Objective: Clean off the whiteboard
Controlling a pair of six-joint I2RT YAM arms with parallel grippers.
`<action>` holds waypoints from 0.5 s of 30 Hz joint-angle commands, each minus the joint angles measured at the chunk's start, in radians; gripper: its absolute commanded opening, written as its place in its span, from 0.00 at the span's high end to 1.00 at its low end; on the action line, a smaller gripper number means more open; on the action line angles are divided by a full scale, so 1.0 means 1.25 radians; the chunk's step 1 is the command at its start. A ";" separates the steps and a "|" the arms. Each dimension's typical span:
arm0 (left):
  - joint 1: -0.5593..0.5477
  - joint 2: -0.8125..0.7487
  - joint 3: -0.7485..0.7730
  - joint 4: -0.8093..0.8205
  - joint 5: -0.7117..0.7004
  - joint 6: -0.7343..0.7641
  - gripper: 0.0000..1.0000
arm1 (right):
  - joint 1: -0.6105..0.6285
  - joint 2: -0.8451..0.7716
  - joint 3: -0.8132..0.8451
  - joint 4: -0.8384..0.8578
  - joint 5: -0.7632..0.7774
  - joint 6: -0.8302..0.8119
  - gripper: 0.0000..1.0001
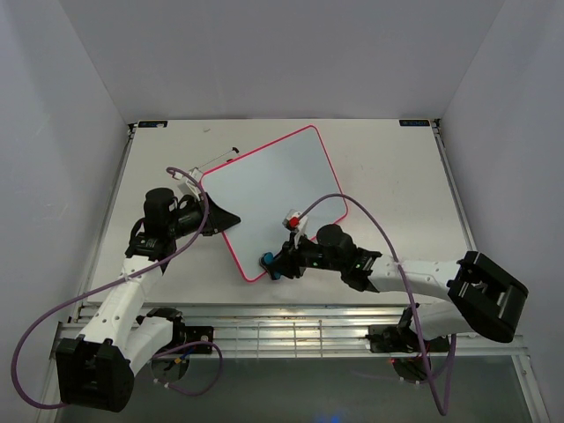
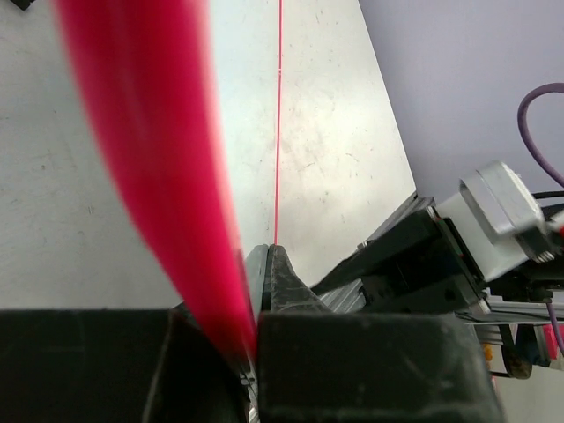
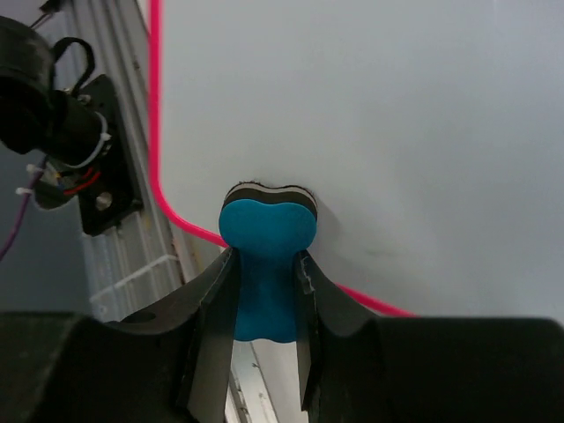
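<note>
My right gripper (image 3: 264, 273), clamped on the blue eraser (image 3: 267, 231), sits at the near corner of the whiteboard (image 1: 273, 198), which stretches away across the table (image 1: 397, 194); my left gripper (image 1: 231, 216) pinches its left edge.

White table (image 1: 397, 176) boxed in on three sides.
A plain back wall (image 1: 282, 53) and two slanting side walls (image 1: 53, 132) rise from the table's edges, all pale and evenly lit; a slotted metal rail (image 1: 291, 333) runs along the near edge.
</note>
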 commanded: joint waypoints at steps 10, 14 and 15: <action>-0.016 -0.012 -0.031 -0.124 -0.001 0.061 1.00 | 0.014 0.047 0.048 -0.075 0.365 -0.003 0.92; -0.015 -0.007 -0.031 -0.119 0.016 0.062 1.00 | -0.027 0.035 -0.039 -0.029 0.486 0.011 0.92; -0.016 -0.008 -0.031 -0.115 0.022 0.062 1.00 | -0.033 0.032 -0.052 -0.018 0.525 0.011 0.92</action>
